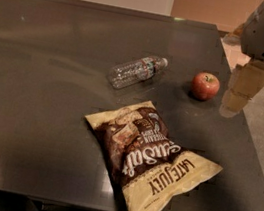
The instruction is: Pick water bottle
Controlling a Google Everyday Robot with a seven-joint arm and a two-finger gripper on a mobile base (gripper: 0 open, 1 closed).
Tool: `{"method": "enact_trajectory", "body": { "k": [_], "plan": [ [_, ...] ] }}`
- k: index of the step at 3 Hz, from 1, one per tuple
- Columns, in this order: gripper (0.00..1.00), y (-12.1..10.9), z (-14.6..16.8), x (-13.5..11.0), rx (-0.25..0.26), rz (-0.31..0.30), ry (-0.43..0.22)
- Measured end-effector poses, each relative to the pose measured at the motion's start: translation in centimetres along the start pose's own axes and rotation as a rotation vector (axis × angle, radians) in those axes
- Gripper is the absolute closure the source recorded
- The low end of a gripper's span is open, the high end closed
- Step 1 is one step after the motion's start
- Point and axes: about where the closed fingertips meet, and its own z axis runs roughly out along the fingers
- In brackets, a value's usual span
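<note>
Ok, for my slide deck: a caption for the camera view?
Gripper hovers near the apple; water bottle lies on the table behind a chip bag.

Lighting dim and warm, apparently from overhead. One small bright glare spot sits on the dark table [29,110] near its front left corner, and a pale sheen crosses the far half. My gripper [236,98], at the table's right edge, is evenly lit. The apple [205,86] casts a short soft shadow leftward.
</note>
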Motion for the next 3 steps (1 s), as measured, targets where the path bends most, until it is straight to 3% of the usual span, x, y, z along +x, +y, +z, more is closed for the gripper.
{"method": "enact_trajectory", "body": {
  "k": [2,3],
  "plan": [
    [0.00,-5.9,4.0,-5.6,-0.056,-0.166,-0.078],
    [0.00,-7.4,7.2,-8.1,-0.104,-0.227,-0.093]
  ]
}}
